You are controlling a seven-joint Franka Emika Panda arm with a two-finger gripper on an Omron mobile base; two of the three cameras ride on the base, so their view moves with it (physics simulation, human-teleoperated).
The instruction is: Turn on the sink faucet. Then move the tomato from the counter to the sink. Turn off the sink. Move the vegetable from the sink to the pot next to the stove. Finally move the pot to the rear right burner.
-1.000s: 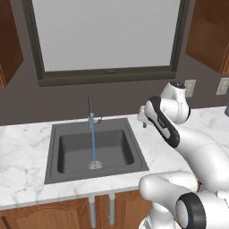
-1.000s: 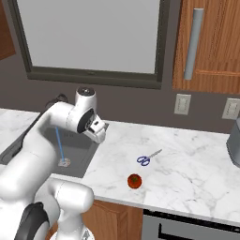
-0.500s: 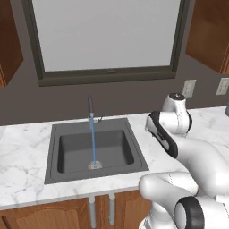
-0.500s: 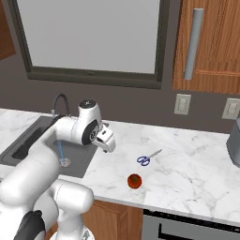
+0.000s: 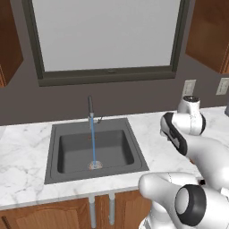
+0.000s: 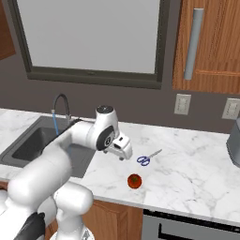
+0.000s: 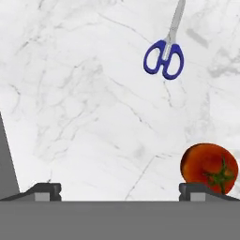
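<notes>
The end effector [image 6: 123, 151] hangs over the marble counter [image 6: 197, 173], its jaws spread fully apart, released and grasping nothing, touching nothing. In the hand view, one dark fingertip [image 7: 44, 190] rises at 7 o'clock and the other at 5 o'clock, with bare marble between them.

From the left of the right base view: one dark sink [image 6: 33, 143] is set into the counter at 9 o'clock, and one curved faucet [image 6: 60, 105] stands at its back rim, a thin blue stream of water [image 5: 93, 141] falling straight into the basin, as the left base view shows plainly. The white arm reaches rightward from there, the end effector near the picture's centre, just past the sink's right edge.

Next comes one pair of blue-handled scissors [image 6: 147, 158], lying flat on the counter, just to the right of the end effector. One red tomato [image 6: 134, 181] sits on the counter near its front edge, at about 5 o'clock from the end effector and apart from it. In the hand view the tomato [image 7: 209, 168] lies at 4 o'clock, just behind the right-hand fingertip, while the scissors [image 7: 166, 54] lie at 1 o'clock, well apart from the tomato.
</notes>
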